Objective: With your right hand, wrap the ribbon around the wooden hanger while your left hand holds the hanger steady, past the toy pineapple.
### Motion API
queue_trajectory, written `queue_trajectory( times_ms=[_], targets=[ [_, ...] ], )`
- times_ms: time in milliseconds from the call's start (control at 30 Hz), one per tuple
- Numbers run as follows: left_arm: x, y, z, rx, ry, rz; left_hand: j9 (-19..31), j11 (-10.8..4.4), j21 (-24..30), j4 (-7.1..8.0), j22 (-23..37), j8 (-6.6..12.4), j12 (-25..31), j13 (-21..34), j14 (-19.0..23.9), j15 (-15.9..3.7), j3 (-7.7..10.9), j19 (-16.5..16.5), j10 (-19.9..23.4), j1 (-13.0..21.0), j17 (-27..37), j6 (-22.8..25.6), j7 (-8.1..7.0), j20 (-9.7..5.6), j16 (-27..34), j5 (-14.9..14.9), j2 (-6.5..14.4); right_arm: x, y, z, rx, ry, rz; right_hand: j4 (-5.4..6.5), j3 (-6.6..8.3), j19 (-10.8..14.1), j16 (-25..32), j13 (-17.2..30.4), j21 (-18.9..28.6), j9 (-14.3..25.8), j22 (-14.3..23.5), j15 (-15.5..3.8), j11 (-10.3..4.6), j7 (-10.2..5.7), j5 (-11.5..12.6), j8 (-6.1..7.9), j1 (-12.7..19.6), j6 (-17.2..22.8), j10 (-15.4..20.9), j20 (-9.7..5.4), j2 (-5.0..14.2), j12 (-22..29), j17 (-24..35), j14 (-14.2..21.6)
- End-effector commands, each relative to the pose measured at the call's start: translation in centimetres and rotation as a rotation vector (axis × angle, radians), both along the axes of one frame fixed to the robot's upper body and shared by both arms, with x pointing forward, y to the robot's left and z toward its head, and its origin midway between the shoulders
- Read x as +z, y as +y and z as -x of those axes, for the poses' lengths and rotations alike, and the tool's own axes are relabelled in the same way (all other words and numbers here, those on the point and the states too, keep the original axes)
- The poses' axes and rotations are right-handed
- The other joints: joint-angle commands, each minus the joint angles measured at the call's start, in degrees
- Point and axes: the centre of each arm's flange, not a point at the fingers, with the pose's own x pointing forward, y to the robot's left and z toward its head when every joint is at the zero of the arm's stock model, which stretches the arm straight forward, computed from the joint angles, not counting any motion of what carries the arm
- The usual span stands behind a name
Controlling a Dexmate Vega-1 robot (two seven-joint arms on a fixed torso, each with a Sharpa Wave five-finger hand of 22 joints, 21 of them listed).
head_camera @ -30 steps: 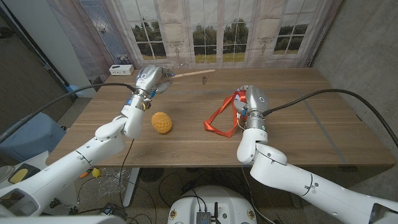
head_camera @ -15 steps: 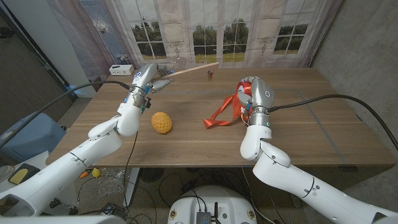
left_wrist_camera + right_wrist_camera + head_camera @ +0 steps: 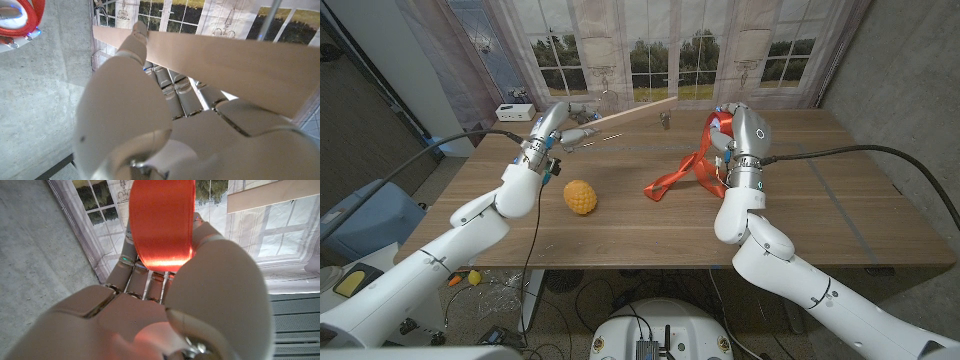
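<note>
Although the ribbon [image 3: 685, 175] is up in my right hand [image 3: 732, 135], no turn of it lies around the hanger [image 3: 620, 112] yet, so I judge the wrapping not begun. Its red band is draped over my right fingers [image 3: 131, 270], which grip it, and the slack trails down from that hand to the table [image 3: 800, 215] on the side toward my left hand [image 3: 558, 125]. My left hand holds the hanger by one end, raised off the table; in the left wrist view the flat wooden bar crosses just beyond my fingers [image 3: 140, 37]. The hanger's far end reaches toward my right hand but stays apart from the ribbon. The pineapple [image 3: 580, 196] sits on the table near my left forearm. Remaining: bring ribbon to bar, then wind it round.
</note>
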Motion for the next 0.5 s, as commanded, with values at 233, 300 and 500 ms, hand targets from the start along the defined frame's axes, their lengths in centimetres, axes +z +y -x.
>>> queue_trajectory(
  times_ms=[233,300,500],
  targets=[
    [-0.2,0.5,0.8,-0.104,0.102,-0.004,0.27,-0.10,0.78,0.80,-0.07,-0.10,-0.22,0.25,3.34,-6.62,1.29,-0.41,0.46,5.76,0.30,1.31,1.38,-1.46,-0.36,0.33,6.13,5.9,0.5,-0.1,-0.024,-0.064,0.110,-0.10,0.47,0.89,0.48,0.01,1.06,-0.13,-0.36,-12.35,3.02,0.80,0.03,-0.02,11.13,0.98,3.50,-6.65,10.57,-0.42,0.07,8.21],
    [-0.2,0.5,0.9,-0.092,0.102,-0.013,0.32,-0.04,0.82,0.79,-0.11,-0.13,-0.28,0.26,3.35,-6.63,1.32,-0.56,0.46,5.76,0.33,1.30,1.38,-1.43,-0.40,0.34,6.11,6.5,0.6,-0.2,-0.026,-0.067,0.119,-0.12,0.50,0.89,0.42,0.00,1.17,-0.18,-0.46,-12.36,3.03,0.94,0.02,-0.07,11.14,1.00,3.62,-6.65,10.54,-0.46,0.02,8.20],
    [-0.2,0.4,0.8,-0.111,0.135,-0.029,0.37,0.02,1.05,0.78,-0.17,-0.23,-0.39,0.34,3.41,-6.62,1.41,-0.57,0.47,5.78,0.42,1.25,1.36,-1.41,-0.48,0.36,6.09,7.9,1.2,-0.4,-0.018,-0.087,0.141,-0.17,0.56,0.86,0.38,-0.01,1.44,-0.30,-0.71,-12.35,3.17,0.90,-0.01,-0.21,11.17,1.08,3.69,-6.66,10.51,-0.64,0.00,8.30]
  ],
)
